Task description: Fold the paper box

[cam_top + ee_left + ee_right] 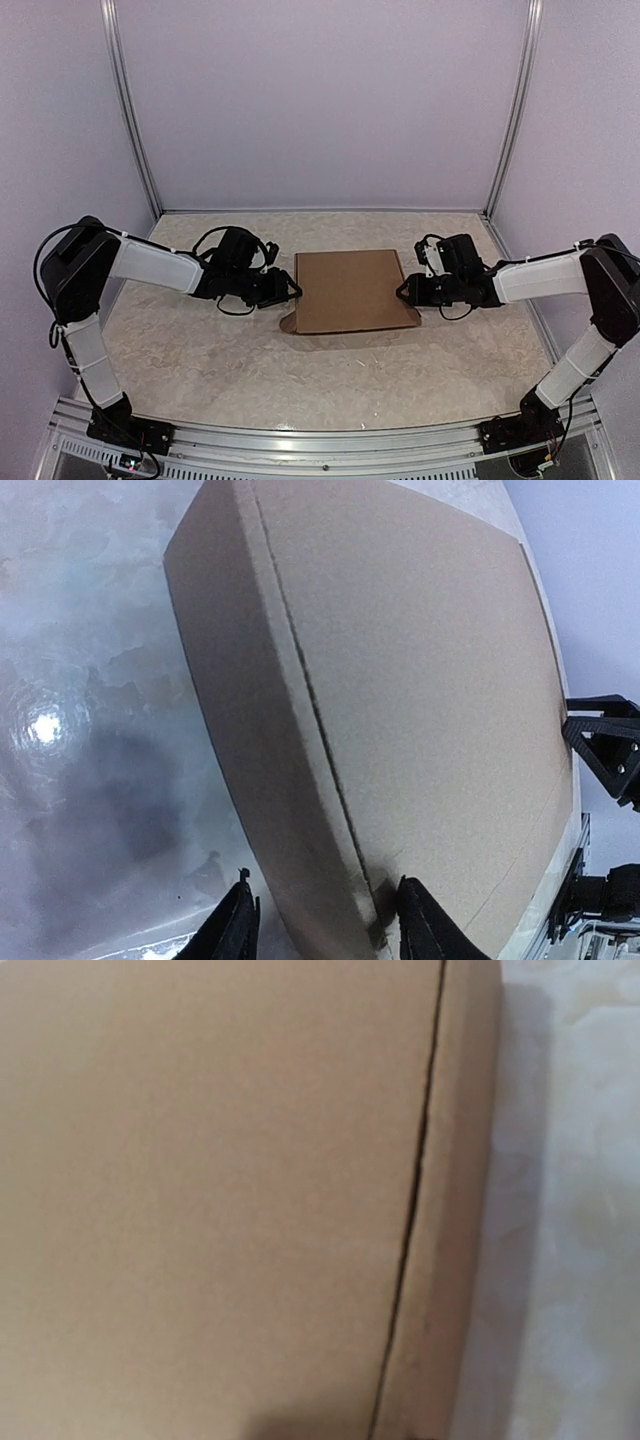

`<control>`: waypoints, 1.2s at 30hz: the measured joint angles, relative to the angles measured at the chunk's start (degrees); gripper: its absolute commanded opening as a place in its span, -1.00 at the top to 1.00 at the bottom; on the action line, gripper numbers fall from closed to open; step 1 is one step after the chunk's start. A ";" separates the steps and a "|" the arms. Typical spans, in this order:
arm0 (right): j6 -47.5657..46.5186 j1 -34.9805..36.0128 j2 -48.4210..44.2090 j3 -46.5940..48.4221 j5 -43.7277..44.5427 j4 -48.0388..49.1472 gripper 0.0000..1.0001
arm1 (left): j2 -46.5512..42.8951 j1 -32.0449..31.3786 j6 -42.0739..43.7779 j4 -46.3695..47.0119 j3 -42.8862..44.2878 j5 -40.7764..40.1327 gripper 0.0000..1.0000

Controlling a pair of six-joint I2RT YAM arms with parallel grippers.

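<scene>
The paper box (350,290) is a plain brown cardboard mailer lying closed and flat in the middle of the table. My left gripper (292,290) is at its left edge. In the left wrist view the box (420,680) fills the frame and my left gripper (328,928) is open, its jaws straddling the box's side wall; one fingertip (420,925) rests by the lid seam. My right gripper (406,290) is against the box's right edge. The right wrist view shows only the lid and side seam of the box (200,1200); its fingers are out of frame.
The tabletop (200,350) is pale marbled. Plain walls with metal corner posts (130,110) enclose the back and sides. A small cardboard tab (288,325) sticks out at the box's near left corner. The right gripper also shows in the left wrist view (605,742).
</scene>
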 measured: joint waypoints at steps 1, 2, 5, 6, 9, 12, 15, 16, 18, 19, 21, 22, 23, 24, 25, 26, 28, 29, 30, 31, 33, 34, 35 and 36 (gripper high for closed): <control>0.11 0.00 0.00 -0.28 -0.13 0.61 0.28 | 0.11 -0.07 0.07 0.50 -0.09 0.28 0.27; 0.24 0.00 0.02 -0.55 -0.17 1.20 0.28 | 0.20 -0.15 -0.04 0.92 -0.13 0.44 0.39; 0.57 0.00 0.02 -1.03 -0.42 2.23 0.27 | 0.52 -0.24 -0.20 2.49 -0.15 1.40 0.55; 0.68 0.00 0.00 -1.05 -0.42 2.32 0.26 | 0.57 -0.26 -0.07 2.91 -0.15 1.53 0.56; 0.63 0.00 -0.33 -0.81 -0.28 1.42 0.20 | 0.59 -0.31 0.11 3.54 -0.28 1.66 0.56; 0.09 0.00 -0.72 0.28 0.63 -1.09 0.12 | 0.57 -0.31 0.31 3.63 -0.31 1.55 0.50; -0.76 0.00 -1.31 2.29 2.40 -4.72 0.04 | 0.39 -0.31 0.87 3.32 -0.35 1.29 0.30; -1.16 -0.02 -1.55 3.17 3.13 -5.90 0.02 | 0.31 -0.31 1.03 2.95 -0.37 0.96 0.20; -1.88 -0.09 -1.92 5.07 4.28 -7.34 0.01 | -0.11 -0.31 1.73 1.55 -0.37 0.15 0.01; -2.21 -0.15 -2.05 5.99 4.66 -7.89 0.01 | -0.28 -0.28 1.99 1.11 -0.37 -0.04 -0.06; -2.71 -0.39 -2.10 7.69 5.27 -8.63 0.01 | -0.72 -0.17 2.51 -0.39 -0.37 -0.83 -0.18; -2.93 -0.52 -2.10 8.50 5.51 -8.92 0.01 | -0.96 -0.11 2.84 -1.05 -0.37 -1.18 -0.23; -3.10 -0.68 -2.08 9.31 5.68 -9.14 0.01 | -1.22 -0.02 2.97 -1.75 -0.37 -1.38 -0.27; -3.21 -0.76 -1.97 9.92 5.75 -9.25 0.01 | -1.42 0.13 3.21 -2.36 -0.37 -1.46 -0.30; -3.26 -0.90 -1.66 10.84 5.81 -9.25 0.02 | -1.46 0.24 3.58 -2.62 -0.37 -1.51 -0.32; -3.28 -0.98 -1.22 11.56 5.77 -9.22 0.03 | -1.49 0.44 3.76 -2.86 -0.35 -1.46 -0.36; -3.26 -1.16 0.02 12.96 5.70 -9.16 0.06 | -1.49 0.74 4.09 -3.15 -0.28 -1.33 -0.42; -3.26 -1.29 0.85 13.62 5.66 -9.16 0.09 | -1.49 0.85 4.17 -3.23 -0.17 -1.20 -0.44; -3.23 -1.40 1.66 14.08 5.60 -9.07 0.11 | -1.46 0.92 4.28 -3.23 -0.13 -1.03 -0.46; -3.19 -1.53 2.64 14.56 5.49 -9.05 0.15 | -1.46 0.94 4.26 -3.21 -0.11 -0.79 -0.48; -3.21 -1.79 4.37 15.23 5.31 -9.03 0.22 | -1.38 1.05 4.24 -3.10 0.00 0.00 -0.53; -3.15 -1.90 5.01 15.47 5.25 -9.01 0.25 | -1.36 1.05 4.22 -2.97 0.07 0.42 -0.55; -3.02 -2.03 5.86 15.80 5.11 -8.98 0.29 | -1.33 1.05 4.11 -2.69 0.09 0.87 -0.58; -2.99 -2.19 6.75 16.13 4.85 -8.92 0.31 | -1.33 1.09 4.02 -2.36 0.09 1.40 -0.61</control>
